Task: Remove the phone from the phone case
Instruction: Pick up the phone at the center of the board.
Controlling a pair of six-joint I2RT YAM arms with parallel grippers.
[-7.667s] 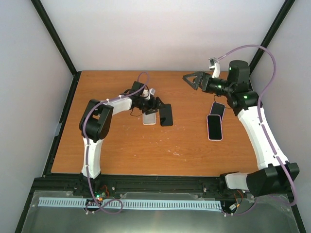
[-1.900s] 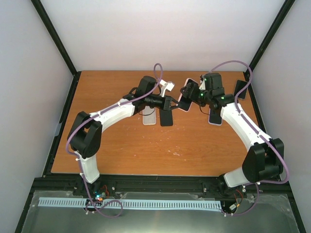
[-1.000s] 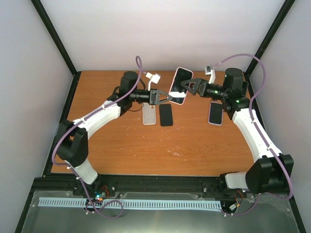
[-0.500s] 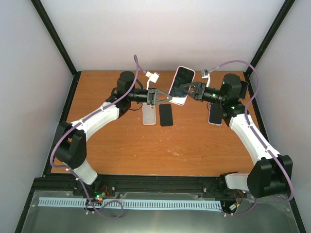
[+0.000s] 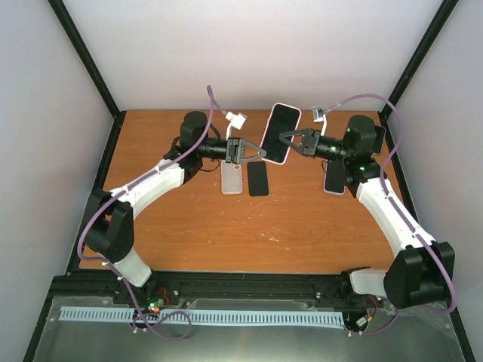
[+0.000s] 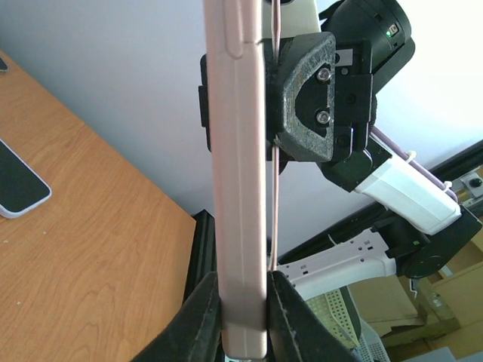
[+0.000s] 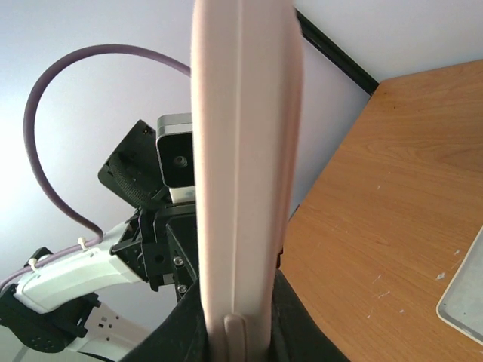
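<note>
The phone (image 5: 280,130), dark screen facing up, sits in its pink phone case (image 5: 269,156) and hangs tilted in the air above the back of the table. My left gripper (image 5: 263,151) is shut on the case's lower left edge. My right gripper (image 5: 284,138) is shut on its right edge, opposite. In the left wrist view the pink case (image 6: 240,166) stands edge-on, pinched low down by my left gripper (image 6: 243,285), with the right gripper's black finger (image 6: 308,98) against its far side. The right wrist view also has the case (image 7: 245,151) edge-on, inside my right gripper (image 7: 240,305).
Below the held phone, a white case or phone (image 5: 232,179) and a black phone (image 5: 259,179) lie side by side on the wooden table (image 5: 226,226). A pink-rimmed phone (image 5: 334,179) lies by the right arm. Black frame rails border the table.
My right gripper was open beside the phone case a second ago and has since shut on its right edge. The left gripper has kept its hold; the phone has barely shifted.
</note>
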